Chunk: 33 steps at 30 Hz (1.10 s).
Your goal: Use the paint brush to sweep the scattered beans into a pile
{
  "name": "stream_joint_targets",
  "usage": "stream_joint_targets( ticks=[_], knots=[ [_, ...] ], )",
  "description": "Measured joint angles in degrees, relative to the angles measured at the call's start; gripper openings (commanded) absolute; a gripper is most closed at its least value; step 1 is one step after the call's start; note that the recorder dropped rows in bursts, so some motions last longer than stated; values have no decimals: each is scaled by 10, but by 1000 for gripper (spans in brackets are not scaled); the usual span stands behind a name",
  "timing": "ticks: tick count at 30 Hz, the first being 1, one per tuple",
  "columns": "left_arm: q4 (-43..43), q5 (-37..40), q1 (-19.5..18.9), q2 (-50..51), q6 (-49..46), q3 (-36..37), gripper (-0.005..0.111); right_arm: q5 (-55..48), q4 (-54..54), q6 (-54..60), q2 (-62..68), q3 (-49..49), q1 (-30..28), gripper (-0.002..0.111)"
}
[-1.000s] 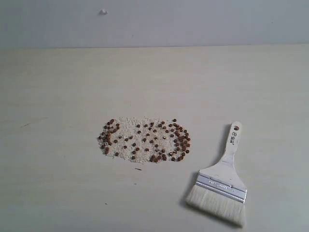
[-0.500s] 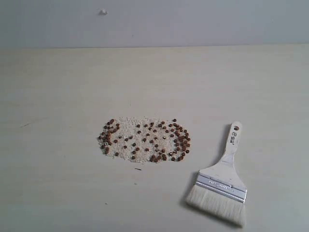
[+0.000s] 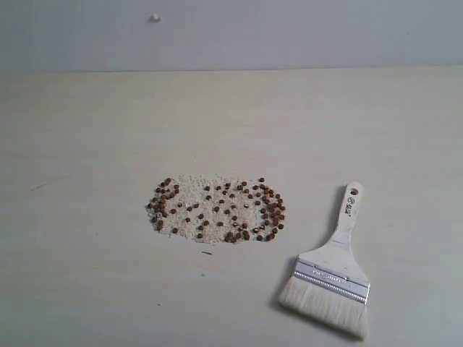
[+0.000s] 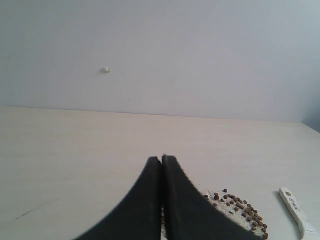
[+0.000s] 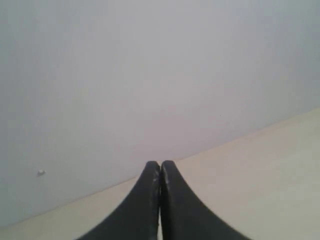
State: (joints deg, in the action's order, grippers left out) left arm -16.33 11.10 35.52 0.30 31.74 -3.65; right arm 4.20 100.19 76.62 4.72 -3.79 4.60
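While left claw (image 4: 161,159) hangs closed (empty), beans (image 4: 241,205) lie beyond, apart.

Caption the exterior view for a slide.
Reddish-brown beans scattered among white grains on a pale table; the paint brush lies untouched beside them.

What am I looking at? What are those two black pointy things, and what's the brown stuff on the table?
It's a robot with two arms, photographed by three cameras at once. One camera looks at the table from outside; no arm shows in it. The other two sit on the robot's wrists. The black points are its pinchers: the left gripper and the right gripper, both shut and holding nothing. On the table lie small reddish-brown beans scattered over fine white grains, and beside them a paint brush, untouched. Its job: sweep the beans into a pile.
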Motion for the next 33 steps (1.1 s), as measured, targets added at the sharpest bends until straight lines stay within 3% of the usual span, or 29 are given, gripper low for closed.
stream_joint_targets(
  ticks=[8,14,24,30,33],
  knots=[
    [0,0,0,0,0,0,0,-9,1,49,150,-90,0,0],
    [0,0,0,0,0,0,0,39,1,62,199,-157,0,0],
    [0,0,0,0,0,0,0,128,0,239,459,-228,0,0],
    [0,0,0,0,0,0,0,180,0,270,480,-229,0,0],
    [0,0,0,0,0,0,0,140,0,267,465,-229,0,0]
  ],
)
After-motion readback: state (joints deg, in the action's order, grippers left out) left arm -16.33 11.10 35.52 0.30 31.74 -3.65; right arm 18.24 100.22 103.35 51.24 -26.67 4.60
